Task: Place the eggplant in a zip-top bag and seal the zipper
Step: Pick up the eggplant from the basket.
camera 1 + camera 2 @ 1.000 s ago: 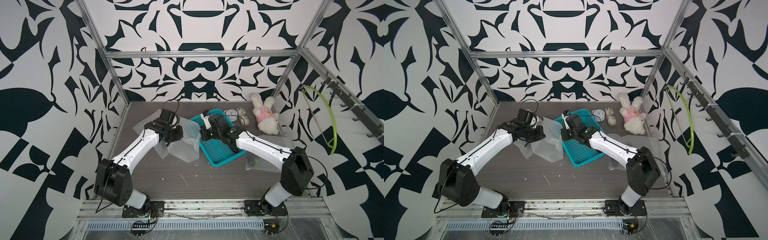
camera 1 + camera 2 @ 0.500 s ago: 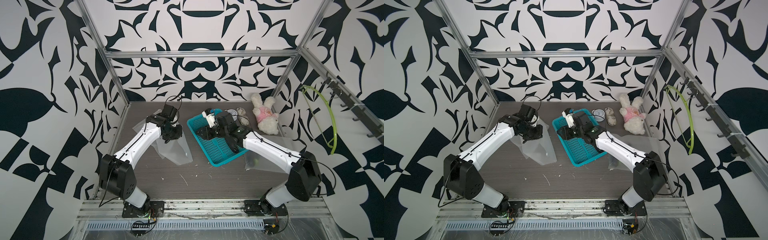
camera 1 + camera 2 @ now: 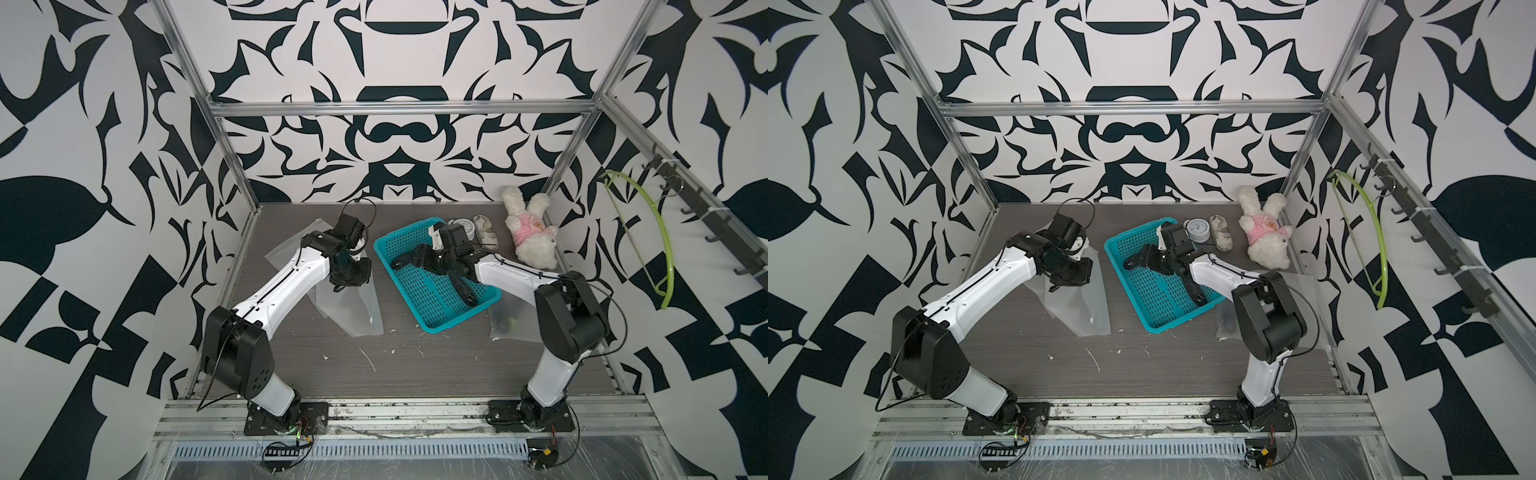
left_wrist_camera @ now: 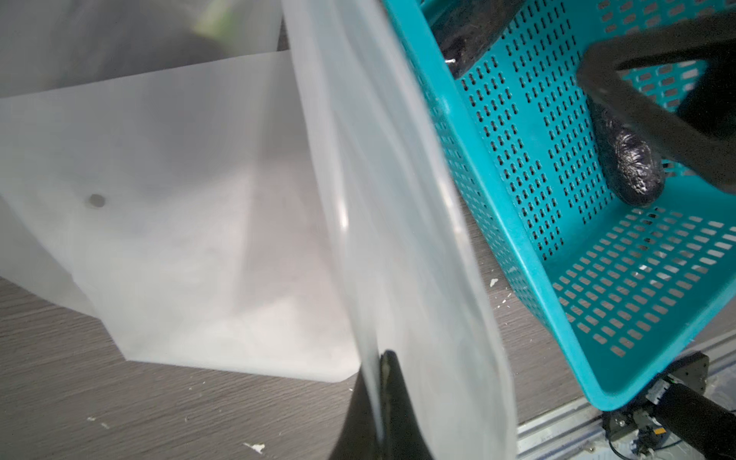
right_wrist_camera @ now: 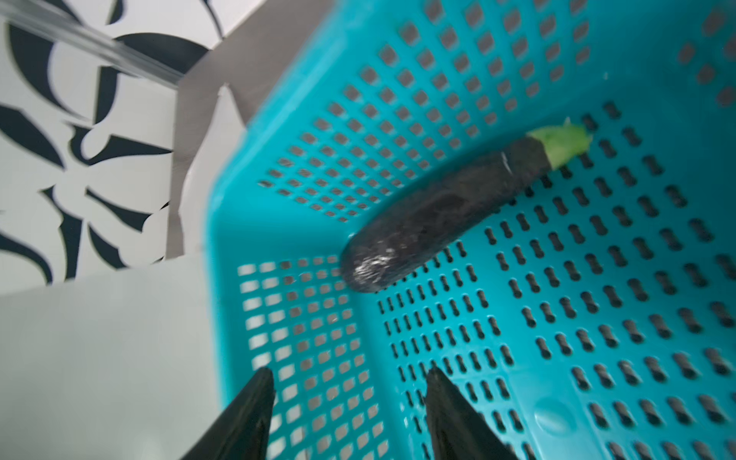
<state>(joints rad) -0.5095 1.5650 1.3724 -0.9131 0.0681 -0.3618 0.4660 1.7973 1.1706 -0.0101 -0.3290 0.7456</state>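
Teal plastic mesh basket [image 3: 432,328] holds the dark purple eggplant [image 3: 463,286], which lies along one side wall with its green stem end showing in the right wrist view [image 5: 430,223]. A second ago the right tool [image 5: 346,378] was pressed together at the basket's left rim, next to the bag. Now it has drawn back over the basket floor, and its fingers [image 5: 434,382] stand spread with nothing between them, short of the eggplant's rounded end.

The left tool [image 4: 378,366] is pinching the upper edge of the translucent plastic zip-top bag [image 3: 353,307], as it was before. The bag's free side has fallen back from the basket, so a strip of grey wood-grain tabletop [image 3: 415,374] now shows between the bag's lower part and the basket. The lifted edge stands up beside the basket wall [image 4: 498,223].

In both top views the right forearm crosses the basket and hides the eggplant's stem half. A second frosted bag [image 3: 505,320] lies under that arm, and a flat plastic sheet [image 3: 286,253] lies under the left arm. At the back stand a round white dial [image 3: 1198,230] and a white plush rabbit in pink [image 3: 528,232]. A lime-green hanger [image 3: 660,232] hangs on the right wall.
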